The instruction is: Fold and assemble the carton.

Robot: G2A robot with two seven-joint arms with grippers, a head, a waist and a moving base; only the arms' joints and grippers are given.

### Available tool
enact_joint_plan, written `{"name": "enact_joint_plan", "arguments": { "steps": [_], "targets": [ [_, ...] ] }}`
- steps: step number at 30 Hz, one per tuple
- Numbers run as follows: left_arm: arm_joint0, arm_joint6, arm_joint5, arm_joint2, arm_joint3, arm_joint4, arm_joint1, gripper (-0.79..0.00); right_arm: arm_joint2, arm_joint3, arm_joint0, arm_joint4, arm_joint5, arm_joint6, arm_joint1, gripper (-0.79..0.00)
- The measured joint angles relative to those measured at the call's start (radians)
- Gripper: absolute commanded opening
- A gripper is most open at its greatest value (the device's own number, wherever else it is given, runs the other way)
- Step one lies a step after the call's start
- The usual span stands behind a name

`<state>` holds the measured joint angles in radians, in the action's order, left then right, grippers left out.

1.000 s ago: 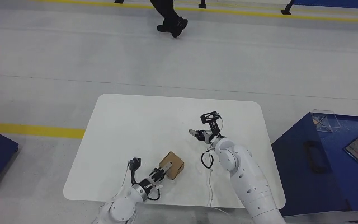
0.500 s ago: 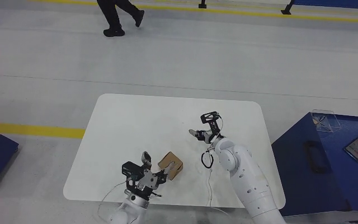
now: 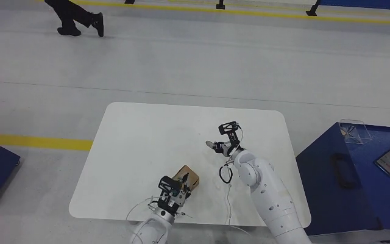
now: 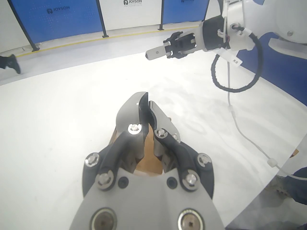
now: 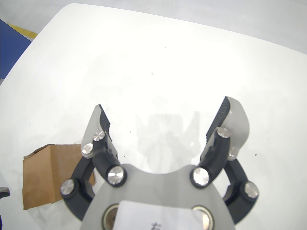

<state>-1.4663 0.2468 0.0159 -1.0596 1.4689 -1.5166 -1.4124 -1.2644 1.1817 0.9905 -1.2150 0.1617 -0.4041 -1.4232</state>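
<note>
Left wrist view had the left gripper (image 4: 144, 104) nearest, its rounded grey metal fingers (image 4: 128, 117) drawn in to a thin slit, black ribbed pads almost meeting; brown matte cardboard of the carton (image 4: 146, 156) showed between the finger shanks, but the gripper was shut on nothing. In the top view the carton (image 3: 190, 175) sat near the counter's front edge, a small boxy shape with the left gripper (image 3: 175, 188) on its near side. Farther on, well apart from the carton, the right gripper (image 5: 163, 110) hung above the bare counter (image 5: 153, 48) with its jaws spread wide and nothing between them; its own camera caught the carton (image 5: 48, 168) off to one side, plain kraft board with a sharp vertical crease and a slightly ragged top edge. The counter (image 3: 158, 134) was a smooth white slab with rounded corners; beyond it lay pale grey floor (image 3: 244, 55).
</note>
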Motion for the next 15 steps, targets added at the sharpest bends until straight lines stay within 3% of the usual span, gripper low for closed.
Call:
{"name": "enact_joint_plan", "arguments": {
  "steps": [7, 12, 15],
  "targets": [
    [0.026, -0.099, -0.025, 0.016, -0.034, 0.010, -0.007, -0.785, 0.000, 0.000, 0.000, 0.000, 0.000, 0.000, 0.000, 0.000],
    [0.008, 0.037, -0.029, 0.010, -0.006, 0.073, -0.010, -0.785, 0.000, 0.000, 0.000, 0.000, 0.000, 0.000, 0.000, 0.000],
    [0.013, -0.017, -0.018, 0.015, -0.036, 0.054, -0.008, -0.785, 0.000, 0.000, 0.000, 0.000, 0.000, 0.000, 0.000, 0.000]
  ]
}}
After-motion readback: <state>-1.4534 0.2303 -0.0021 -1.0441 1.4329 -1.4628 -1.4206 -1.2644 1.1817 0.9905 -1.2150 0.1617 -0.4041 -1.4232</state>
